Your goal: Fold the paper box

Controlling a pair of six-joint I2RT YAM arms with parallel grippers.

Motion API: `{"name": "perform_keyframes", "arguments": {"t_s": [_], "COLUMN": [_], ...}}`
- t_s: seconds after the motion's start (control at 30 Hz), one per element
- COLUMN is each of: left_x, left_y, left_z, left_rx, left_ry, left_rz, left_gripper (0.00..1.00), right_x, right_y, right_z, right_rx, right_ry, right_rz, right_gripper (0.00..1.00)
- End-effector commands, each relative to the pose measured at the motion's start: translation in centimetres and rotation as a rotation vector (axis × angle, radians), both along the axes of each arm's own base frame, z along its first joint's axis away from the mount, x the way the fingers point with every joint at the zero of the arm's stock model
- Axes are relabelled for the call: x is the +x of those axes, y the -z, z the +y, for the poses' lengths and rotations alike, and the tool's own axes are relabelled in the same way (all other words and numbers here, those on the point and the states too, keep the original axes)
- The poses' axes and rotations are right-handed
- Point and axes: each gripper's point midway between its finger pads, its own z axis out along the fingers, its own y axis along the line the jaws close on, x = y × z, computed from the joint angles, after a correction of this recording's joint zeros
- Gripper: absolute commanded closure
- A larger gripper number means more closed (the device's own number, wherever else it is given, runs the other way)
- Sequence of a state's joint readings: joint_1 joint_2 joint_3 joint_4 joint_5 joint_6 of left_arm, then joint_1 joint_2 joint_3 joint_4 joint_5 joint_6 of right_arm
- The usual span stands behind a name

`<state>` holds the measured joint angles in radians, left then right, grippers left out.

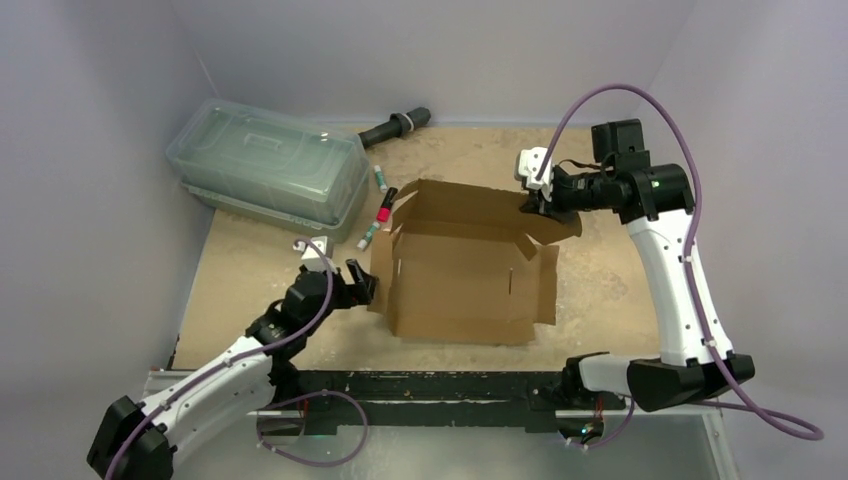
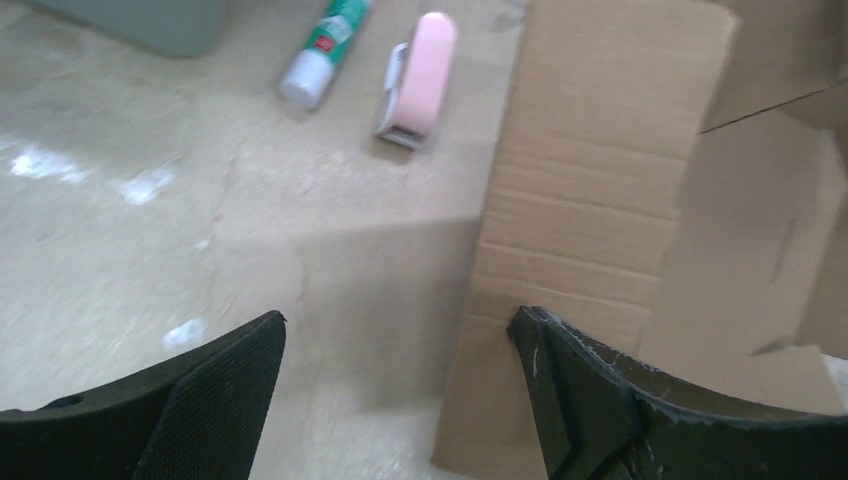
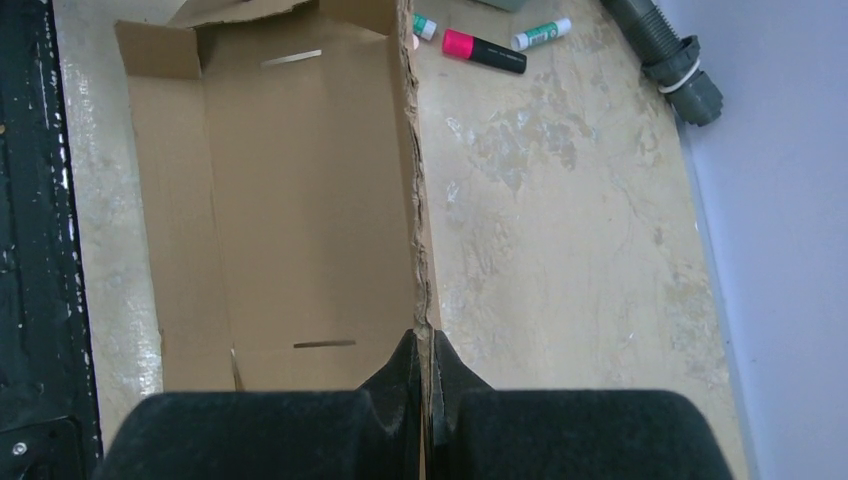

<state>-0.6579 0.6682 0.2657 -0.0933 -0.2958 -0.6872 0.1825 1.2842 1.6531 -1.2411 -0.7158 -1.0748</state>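
Note:
The paper box (image 1: 465, 270) is a brown cardboard sheet in mid-table, partly raised, with its walls and flaps standing. My right gripper (image 1: 530, 203) is at the box's far right corner, shut on the top edge of an upright wall (image 3: 428, 335). That wall runs away from the fingers, with the box floor (image 3: 300, 200) to its left. My left gripper (image 1: 358, 283) is open at the box's left side. In the left wrist view its jaws (image 2: 398, 318) stand wide apart. The left edge of a cardboard panel (image 2: 590, 200) stands between them, close to the right finger (image 2: 560, 380).
A clear greenish lidded container (image 1: 268, 165) sits at the back left. A pink marker (image 1: 386, 212) and green-and-white markers (image 1: 380, 178) lie just left of the box. A dark grey plastic pipe lies by the back wall. A black rail (image 1: 420, 385) runs along the near edge.

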Motion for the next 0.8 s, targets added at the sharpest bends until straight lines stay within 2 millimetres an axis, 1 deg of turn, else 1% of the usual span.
{"name": "perform_keyframes", "arguments": {"t_s": [0.0,0.07,0.2,0.27,0.37,0.43,0.53,0.63,0.77], "left_x": [1.6,1.5,1.0,0.8,0.3,-0.1,-0.3,-0.4,-0.5], "left_y": [-4.5,-4.3,-5.3,-5.9,-6.8,-7.3,-7.6,-7.5,-7.7], "left_z": [-4.3,-5.3,-6.6,-6.6,-6.1,-5.7,-5.3,-5.6,-6.3], "left_rx": [-0.199,-0.239,-0.323,-0.372,-0.444,-0.472,-0.477,-0.48,-0.502], "left_ry": [0.196,0.25,0.316,0.316,0.291,0.281,0.273,0.288,0.319], "left_rz": [-0.236,-0.232,-0.26,-0.268,-0.275,-0.283,-0.291,-0.281,-0.274], "left_gripper": [0.14,0.14,0.13,0.13,0.12,0.11,0.11,0.11,0.12], "right_x": [-0.3,-0.6,-0.5,-0.1,0.7,0.8,0.3,-0.2,-0.5], "right_y": [-1.7,-1.7,-1.7,-1.8,-2.2,-2.4,-2.5,-2.5,-1.3], "right_z": [0.9,1.0,0.8,0.7,0.0,-0.4,-0.2,0.1,-0.2], "right_rx": [0.045,0.048,0.043,0.043,0.039,0.039,0.047,0.064,0.036], "right_ry": [-0.054,-0.061,-0.053,-0.029,0.033,0.05,0.027,0.008,0.005], "right_rz": [-0.044,-0.04,-0.046,-0.052,-0.077,-0.086,-0.072,-0.056,-0.021], "right_gripper": [1.0,1.0,1.0,1.0,1.0,1.0,1.0,1.0,1.0]}}
